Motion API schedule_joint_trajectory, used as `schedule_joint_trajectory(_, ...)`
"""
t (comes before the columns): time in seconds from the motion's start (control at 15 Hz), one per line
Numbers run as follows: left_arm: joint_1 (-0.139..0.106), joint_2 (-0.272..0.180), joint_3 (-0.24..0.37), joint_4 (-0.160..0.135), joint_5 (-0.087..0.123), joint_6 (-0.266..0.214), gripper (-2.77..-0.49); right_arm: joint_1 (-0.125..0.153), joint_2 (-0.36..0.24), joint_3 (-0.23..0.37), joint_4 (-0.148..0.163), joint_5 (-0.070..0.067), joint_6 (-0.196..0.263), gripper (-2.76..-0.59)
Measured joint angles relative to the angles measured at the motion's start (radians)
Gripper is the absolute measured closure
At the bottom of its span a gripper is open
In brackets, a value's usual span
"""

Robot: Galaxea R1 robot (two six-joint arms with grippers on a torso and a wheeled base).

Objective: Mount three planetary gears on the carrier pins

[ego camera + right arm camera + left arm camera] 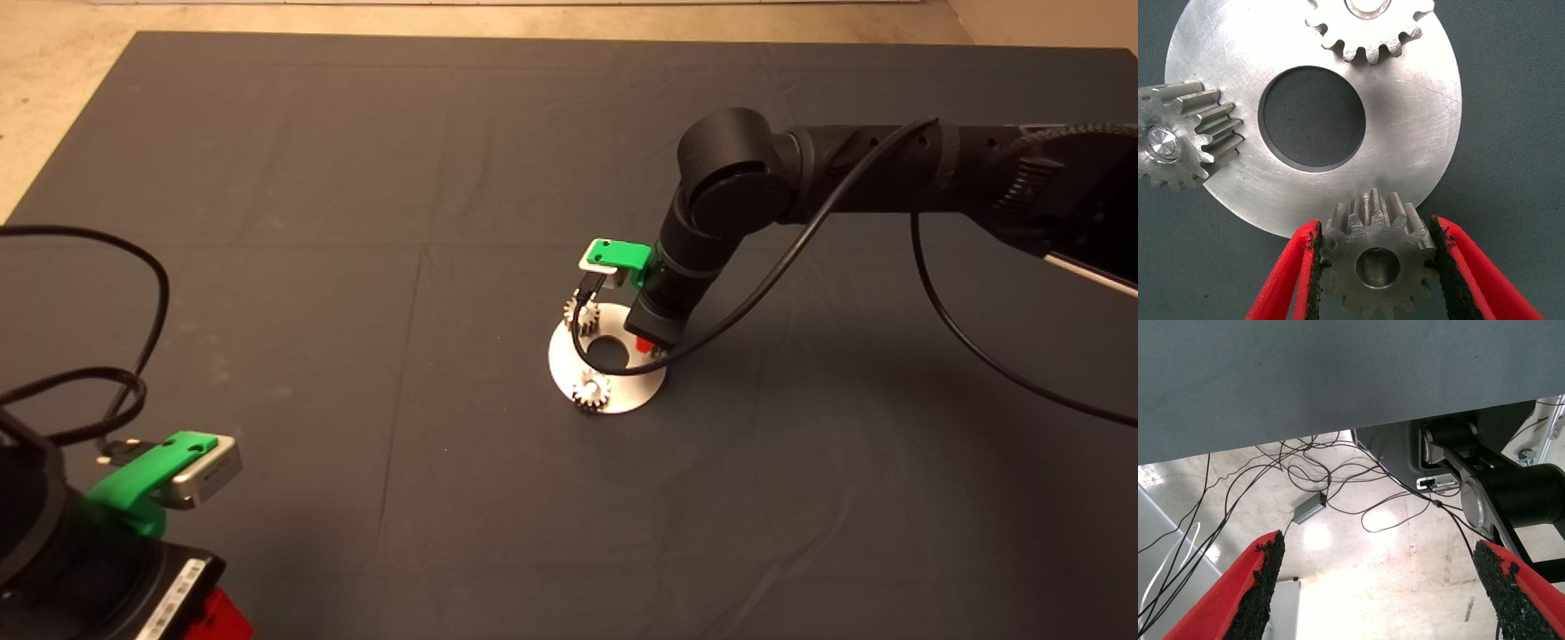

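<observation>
Jaws of the right green gripper (1378,267) clamp a small silvery-grey metal spur gear (1378,263), one black pad pressed against its teeth on each side, while the left green gripper (1381,587) has its jaws spread wide with nothing between them.

From the head view, the right black arm (738,196) reaches in from the right edge and bends down over a flat round shiny metal disc (560,364) lying on the dark grey mat (356,222) that covers the worktop, right of its centre. A second silvery spur gear (591,391) sits on the disc's near rim and a third (578,311) on its far-left rim, partly hidden by a black cable. The right gripper (642,345) is mostly hidden under the wrist, at the disc's right rim. The left gripper (191,613) waits at the worktop's near-left corner.

From the left wrist view, the red fingers (1255,587) frame a pale floor with loose black cables (1311,467) and a small grey box (1309,510), beyond the mat's edge.

From the right wrist view, the held gear overlaps the disc's rim, its dark bore showing a pin end inside. The two other gears (1185,137) (1368,27) each sit over a silvery carrier pin (1161,141), either side of the large centre hole (1311,117).
</observation>
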Motion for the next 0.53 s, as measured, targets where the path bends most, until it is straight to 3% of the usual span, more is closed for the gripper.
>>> schedule_joint_trajectory(0.33, 0.0, 0.0, 0.0, 0.0, 0.0, 0.0, -2.02, 0.001, -0.018, 0.017, 0.0, 0.021, 0.001, -1.02)
schedule_joint_trajectory(0.53, 0.0, 0.0, 0.0, 0.0, 0.0, 0.0, -2.02, -0.001, -0.028, 0.026, -0.001, 0.026, 0.001, -1.01)
